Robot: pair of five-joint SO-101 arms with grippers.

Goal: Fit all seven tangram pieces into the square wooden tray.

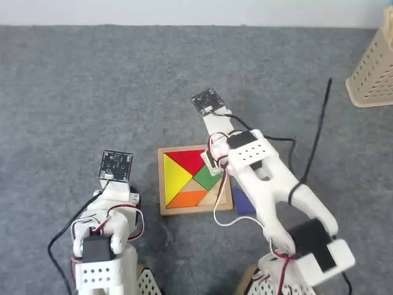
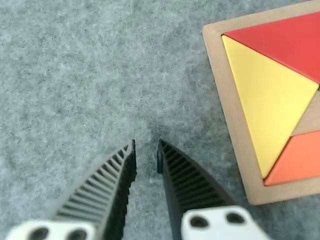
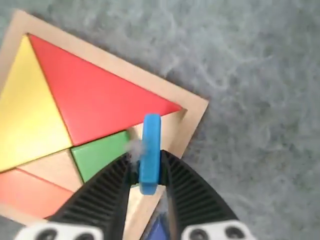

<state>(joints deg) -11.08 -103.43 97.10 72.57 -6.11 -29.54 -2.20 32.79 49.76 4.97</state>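
Tangram tray (image 1: 161, 181), square and wooden, is sitting flat on the grey counter (image 1: 92, 80), a little below centre in the high view. Four pieces are lying flat inside it:
- red triangle (image 1: 186, 161) along the upper edge
- yellow triangle (image 1: 174, 178) along the left edge
- green square (image 1: 207, 179) toward the right
- orange piece (image 1: 187, 198) along the lower edge

Bare wood (image 1: 198, 184) is showing at the middle, between green and orange.

In the right wrist view, the right end effector (image 3: 148, 157) is pinching a light blue piece (image 3: 150, 152). The piece is standing on edge between the fingers (image 3: 187, 192), over the uncovered strip of tray by the red triangle's tip and beside the green square. Whether it is touching the wood, cannot tell. A darker blue piece (image 1: 244, 201) is lying on the counter just beside the tray's lower right corner, partly under the right arm (image 1: 270, 184).

In the left wrist view, the left end effector (image 2: 146, 145) is hanging over bare counter just left of the tray rim (image 2: 231, 100). Its fingertips are parted by a narrow gap and gripping nothing. The left arm (image 1: 107, 233) is sitting at lower left in the high view, apart from the tray.

A black cable (image 1: 316, 135) is running across the counter at right. A beige perforated object (image 1: 371, 67) is standing at the upper right edge.
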